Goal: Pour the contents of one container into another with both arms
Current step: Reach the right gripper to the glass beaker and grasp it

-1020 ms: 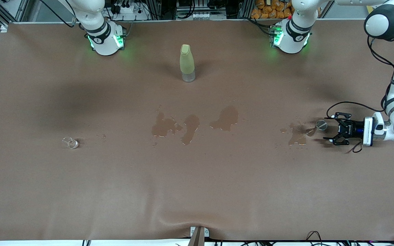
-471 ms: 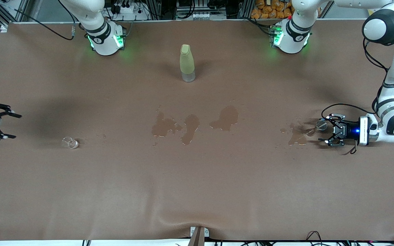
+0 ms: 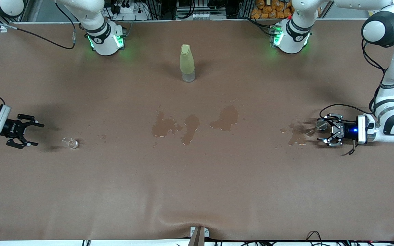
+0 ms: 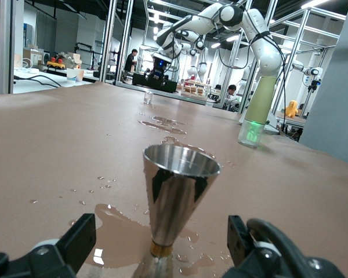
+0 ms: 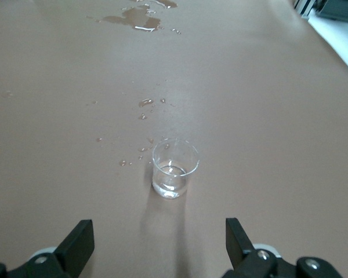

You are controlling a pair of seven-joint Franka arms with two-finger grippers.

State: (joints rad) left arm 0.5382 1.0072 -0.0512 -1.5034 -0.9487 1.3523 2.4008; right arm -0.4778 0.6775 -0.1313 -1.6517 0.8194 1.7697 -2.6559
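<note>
- Left gripper [image 3: 325, 131], fingers spread, low beside the steel cup [image 3: 321, 125] standing by a puddle [image 3: 297, 135]; centre on its stem.
- Right gripper [image 3: 29, 134], fingers apart, near the upright glass cup [image 3: 71, 142]; approach slanted downward.

Nothing between my right claw [image 3: 33, 134] and the glass cup [image 3: 70, 142], just bare bench [image 3: 197, 191]; bottle [image 3: 187, 63] stands well clear.
</note>
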